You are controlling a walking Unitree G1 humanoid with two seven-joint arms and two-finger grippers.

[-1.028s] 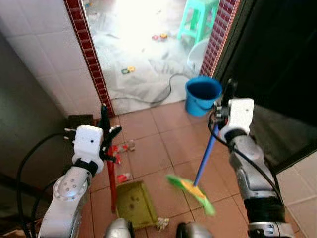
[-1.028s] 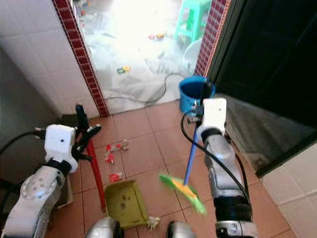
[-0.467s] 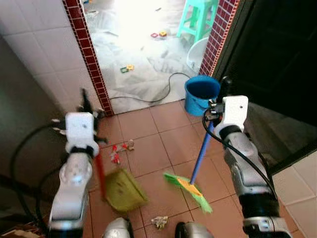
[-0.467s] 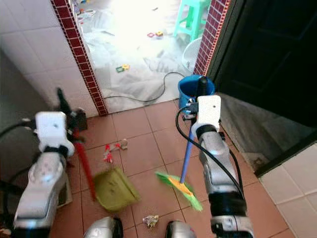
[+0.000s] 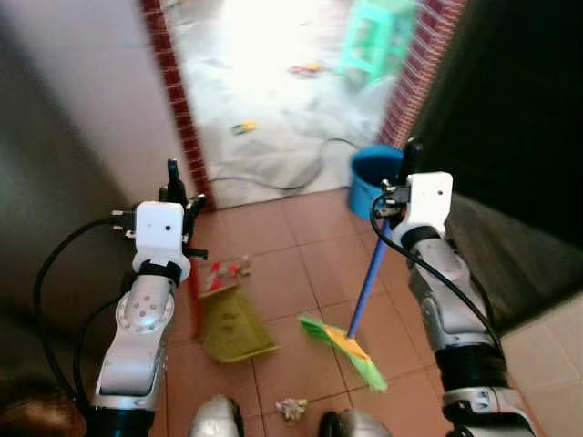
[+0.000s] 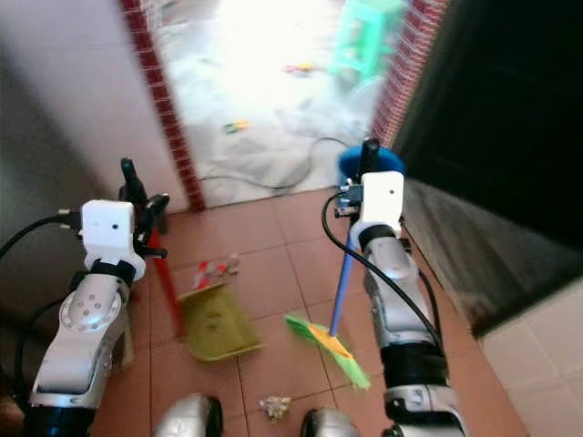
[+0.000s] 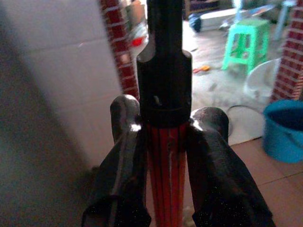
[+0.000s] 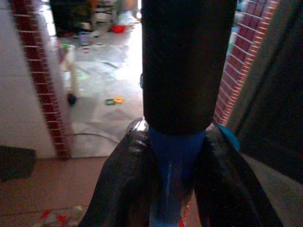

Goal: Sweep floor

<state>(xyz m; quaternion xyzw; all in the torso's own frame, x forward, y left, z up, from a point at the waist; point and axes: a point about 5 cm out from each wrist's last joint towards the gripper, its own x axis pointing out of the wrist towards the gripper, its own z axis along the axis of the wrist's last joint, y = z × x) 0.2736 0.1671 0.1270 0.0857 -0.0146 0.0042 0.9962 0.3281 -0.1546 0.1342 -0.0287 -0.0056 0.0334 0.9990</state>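
Observation:
My left gripper [image 5: 179, 194] is shut on the red handle [image 7: 164, 166] of a yellow-green dustpan [image 5: 232, 325], which rests on the brown tiles. Red and white scraps [image 5: 220, 272] lie at the pan's far edge. My right gripper [image 5: 406, 178] is shut on the blue broom handle [image 8: 173, 166]. The broom's green and orange head [image 5: 349, 347] sits on the floor right of the pan. A crumpled paper scrap [image 5: 292, 409] lies near my feet.
A blue bucket [image 5: 374, 172] stands by the red brick doorpost on the right. A black cable [image 5: 273, 182] crosses the grey floor beyond the doorway, where small toys and a green stool [image 5: 374, 38] sit. White tiled wall is on the left, a dark door on the right.
The dustpan has slid forward to the red and white scraps, with my left arm reaching farther out. The broom has barely moved. The camera shifted a little.

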